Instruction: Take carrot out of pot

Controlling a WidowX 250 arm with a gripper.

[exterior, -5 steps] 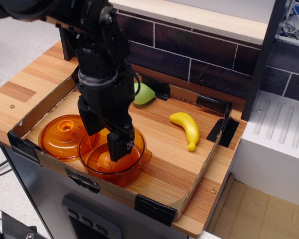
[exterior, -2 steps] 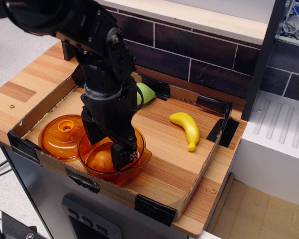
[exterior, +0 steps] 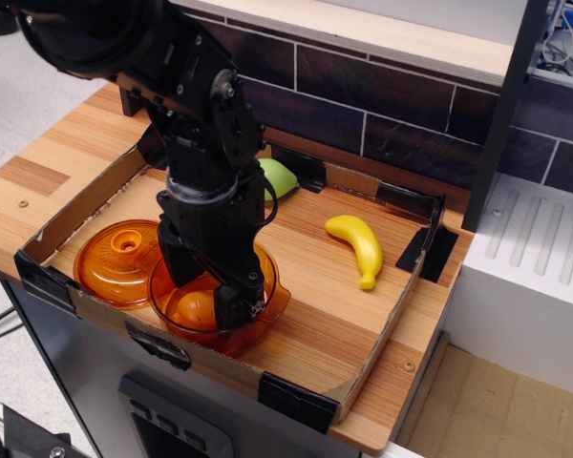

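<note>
The hand (exterior: 208, 286) is down inside the pot (exterior: 272, 303), its fingers spread open. The carrot (exterior: 193, 307) lies on the pot's bottom, just under the fingers, towards the near-left side; its long axis is hidden.

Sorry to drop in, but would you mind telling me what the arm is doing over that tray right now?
The black robot arm is reaching down into the orange pot at the front of the cardboard tray, with its gripper lowered around the carrot inside. The carrot is not yet out of the pot, and the jaws have not closed on it. The pot's lid sits to the left, and a banana and a green pear lie farther back on the tray.
</note>
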